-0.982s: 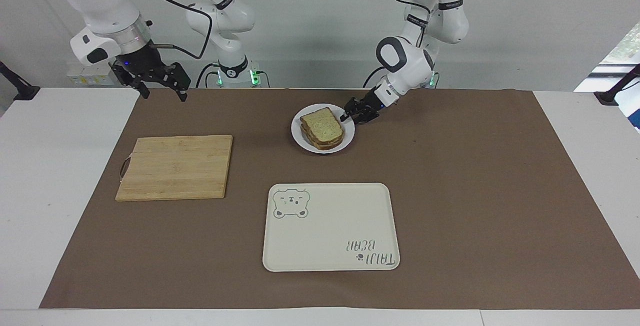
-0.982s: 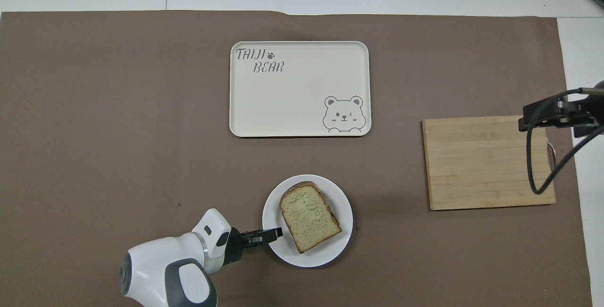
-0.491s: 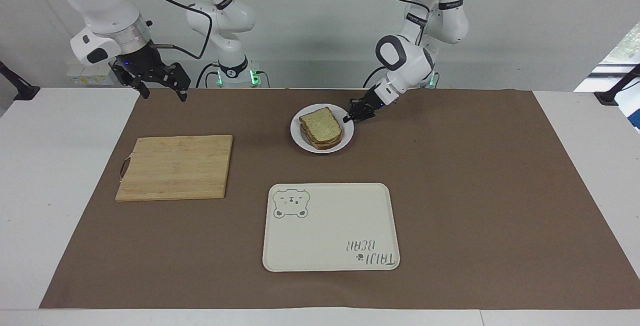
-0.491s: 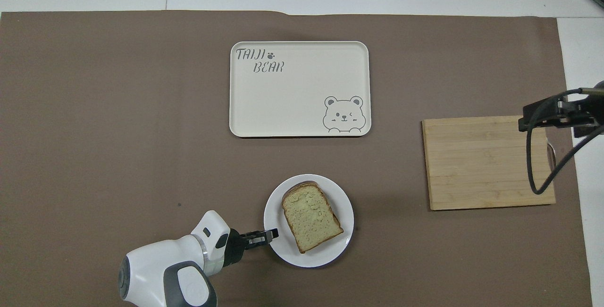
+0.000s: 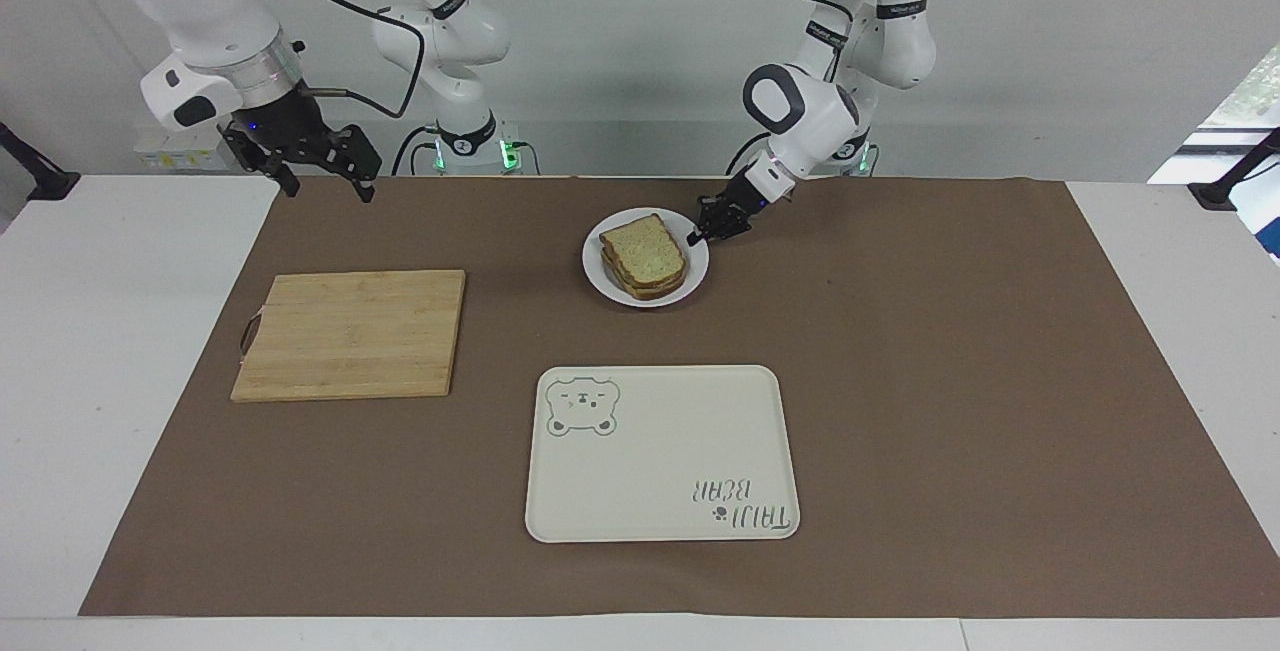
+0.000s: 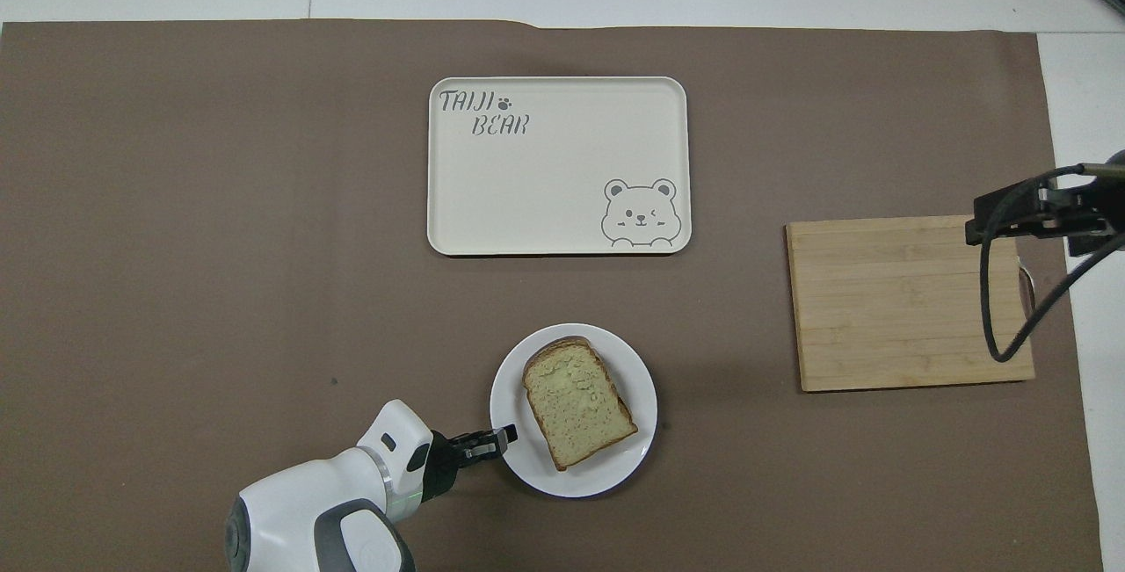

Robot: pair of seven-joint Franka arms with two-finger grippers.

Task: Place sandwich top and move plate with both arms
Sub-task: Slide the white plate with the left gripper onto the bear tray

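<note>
One rim pinch by the left gripper holds the plate; I'd lift level so the sandwich top stays; the right gripper waits, spread wide.

Glossy white plate, wooden board, matt brown paper mat.

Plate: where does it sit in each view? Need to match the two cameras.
Facing view: the plate is upper centre, nearer the robots than the bear tray, the left gripper shut on its rim.
Overhead view: the plate is lower centre, below the bear tray.
Shared landmark: the bear tray.
</note>
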